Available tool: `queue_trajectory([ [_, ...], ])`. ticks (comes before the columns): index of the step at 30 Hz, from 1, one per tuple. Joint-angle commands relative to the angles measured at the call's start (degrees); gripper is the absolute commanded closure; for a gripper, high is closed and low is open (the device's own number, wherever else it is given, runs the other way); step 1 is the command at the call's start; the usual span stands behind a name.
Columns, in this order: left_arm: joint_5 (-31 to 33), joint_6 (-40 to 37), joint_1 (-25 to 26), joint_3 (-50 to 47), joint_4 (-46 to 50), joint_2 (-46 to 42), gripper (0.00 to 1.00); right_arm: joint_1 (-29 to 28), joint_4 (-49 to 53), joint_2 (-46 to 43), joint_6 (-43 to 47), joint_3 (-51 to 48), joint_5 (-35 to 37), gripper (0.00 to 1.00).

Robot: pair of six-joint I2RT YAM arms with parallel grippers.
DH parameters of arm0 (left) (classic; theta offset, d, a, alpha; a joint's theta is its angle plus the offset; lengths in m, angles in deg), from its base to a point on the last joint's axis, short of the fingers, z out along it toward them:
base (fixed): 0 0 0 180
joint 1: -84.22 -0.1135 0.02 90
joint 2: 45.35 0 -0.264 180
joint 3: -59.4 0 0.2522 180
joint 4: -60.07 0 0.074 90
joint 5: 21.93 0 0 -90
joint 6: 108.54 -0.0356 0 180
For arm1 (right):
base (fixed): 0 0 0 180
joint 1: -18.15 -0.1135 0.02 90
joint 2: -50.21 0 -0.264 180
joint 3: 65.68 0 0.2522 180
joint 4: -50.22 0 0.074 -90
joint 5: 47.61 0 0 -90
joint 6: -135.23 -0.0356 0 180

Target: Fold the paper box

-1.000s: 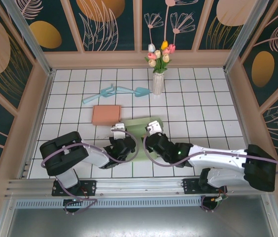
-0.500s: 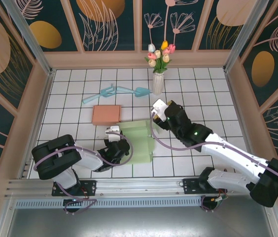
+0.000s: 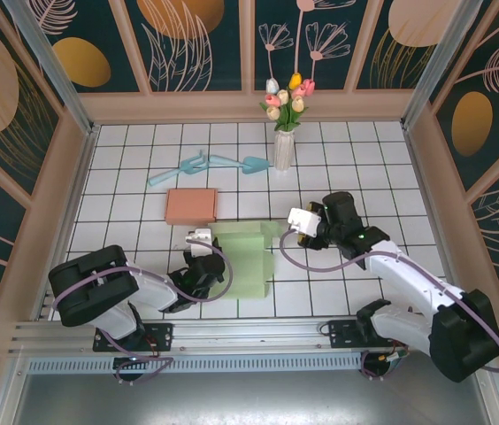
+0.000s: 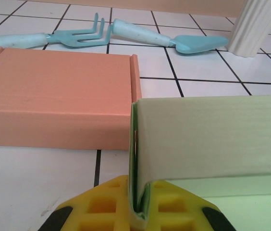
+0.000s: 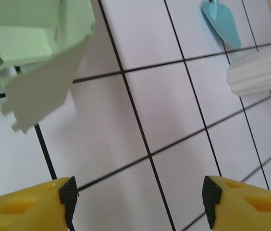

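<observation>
The left gripper (image 4: 138, 209) pinched one wall of the paper box (image 4: 212, 137); the right gripper (image 5: 138, 195) stood wide, empty. It looked light, bendy (easily creased): better taken near a fold.

Layout, placed relative to the pale green paper box (image 3: 248, 258):

- Paper box: on the white tiled table (image 3: 382, 177), near its front edge.
- Flat orange cardboard box (image 3: 191, 205): behind and left, just beside the rear left corner.
- Light blue plastic garden fork (image 3: 181, 168): farther behind and left, beyond the orange box.
- Light blue plastic trowel (image 3: 241, 163): straight behind, right of the fork.
- White ribbed vase of tulips (image 3: 282, 150): behind and slightly right, just beside the trowel.
- Left gripper (image 4: 136, 209): at the left edge, clamped on an upright wall.
- Right gripper (image 5: 138, 197): just right of the rear right corner, apart, fingers spread.
</observation>
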Motion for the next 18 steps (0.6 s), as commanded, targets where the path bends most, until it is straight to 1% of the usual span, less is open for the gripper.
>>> queue_trajectory([
  [1,-1.44,-0.68,0.03,-0.35,-2.63,-0.78,1.0,-1.35,-4.52,2.01,-0.08,0.63,-5.38,0.3],
  [7,-2.14,-0.57,0.08,-0.08,-2.86,-0.64,1.0,-5.41,-8.91,5.23,-1.88,0.02,-3.68,0.31],
  [18,-2.3,-0.5,0.08,0.68,-3.28,0.76,1.0,-6.36,-10.85,6.19,-5.13,-0.51,-7.35,0.32],
])
